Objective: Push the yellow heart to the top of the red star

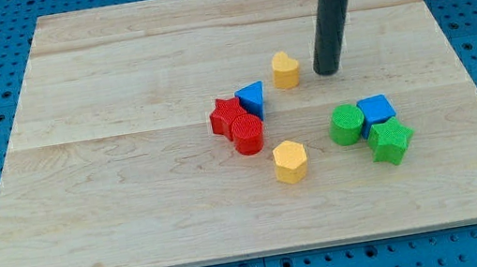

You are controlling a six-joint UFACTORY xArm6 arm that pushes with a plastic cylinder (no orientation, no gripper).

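Camera view: no gripper is fitted, so no jaw state can be told; my tip (pixel 328 72) is seen on the counter (pixel 116 199), just to the right of the yellow heart (pixel 285 69). The red star (pixel 225 115) lies down and to the left, touching the blue triangle (pixel 252 98) and the red cylinder (pixel 247 134). To do the step well, the heart should probably be pushed leftward (kept above the triangle) until it sits over the star, with slow, centred contact so that it is not spun aside.
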